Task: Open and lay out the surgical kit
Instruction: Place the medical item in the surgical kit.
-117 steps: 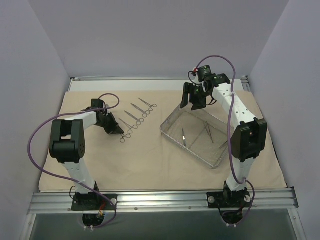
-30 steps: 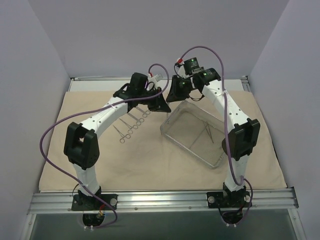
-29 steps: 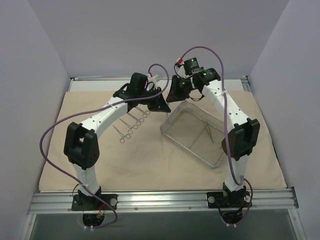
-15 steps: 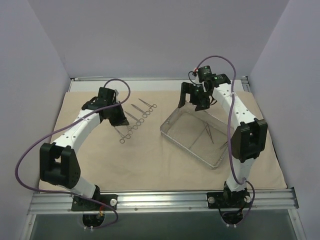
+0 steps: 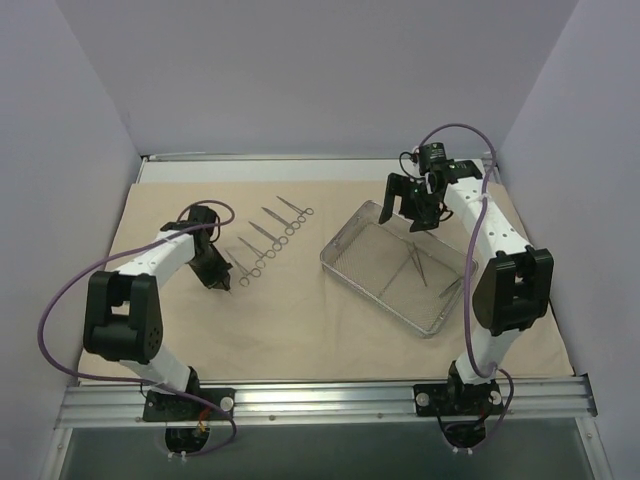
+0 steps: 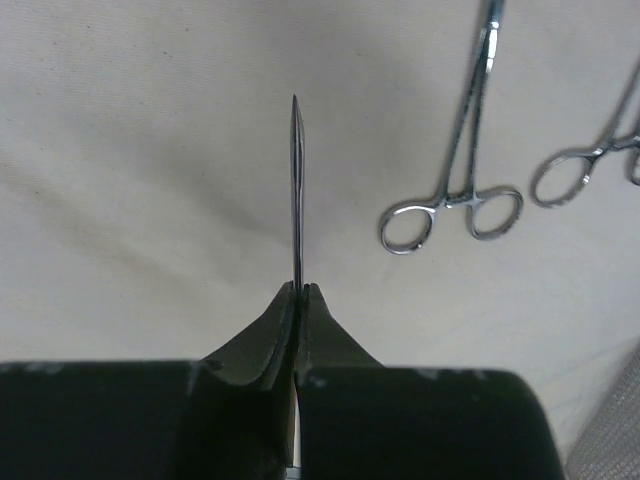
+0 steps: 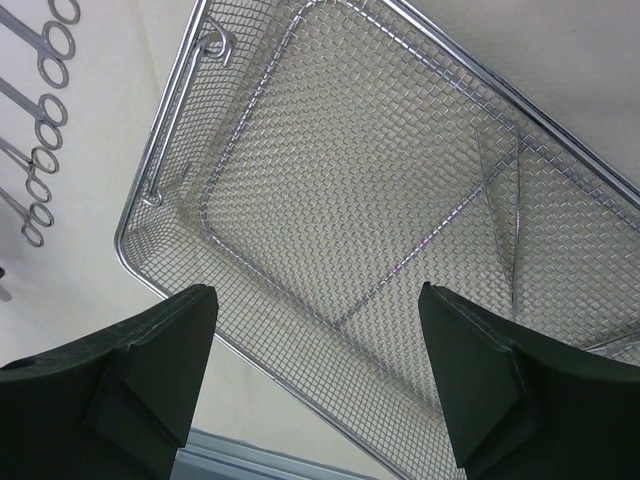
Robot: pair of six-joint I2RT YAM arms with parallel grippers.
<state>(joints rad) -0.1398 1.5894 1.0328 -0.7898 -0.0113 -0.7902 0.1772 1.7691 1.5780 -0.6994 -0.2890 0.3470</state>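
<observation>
My left pincer is clamped tight on a thin steel instrument. In the left wrist view the instrument is edge-on, its point sticking out past the fingertips over the beige cloth wrap. The row of ring-handled forceps lies on the cloth just to the right of this pincer, and the nearest pair lies beside the held tip, not touching it.

My right pincer stands wide and holds nothing. It hangs above the far end of the wire-mesh tray, which sits askew on the right half of the cloth. Two thin steel pieces lie inside the tray.
</observation>
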